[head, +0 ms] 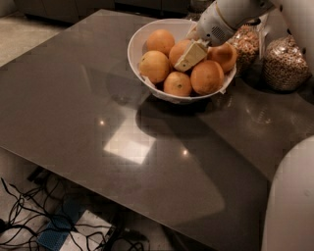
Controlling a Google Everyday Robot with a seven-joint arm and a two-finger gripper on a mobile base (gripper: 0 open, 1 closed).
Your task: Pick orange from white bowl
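step: grasp | hand (191, 55) down in bowl (132, 51), on the middle orange (177, 48) | hand's grip: we cannot tell | we should centre on that one orange, squeeze gently, lift straight so neighbours (206, 77) stay put

Likely a kitchen: dark table (98, 122), grain jars (287, 63), cabinets (64, 7) behind. Loose cables (29, 215) lie on the floor. The gripper (192, 55) sits among the oranges (154, 66) in the bowl (135, 46).

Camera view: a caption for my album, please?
Robot hand set among oranges in a white bowl on a dark table.
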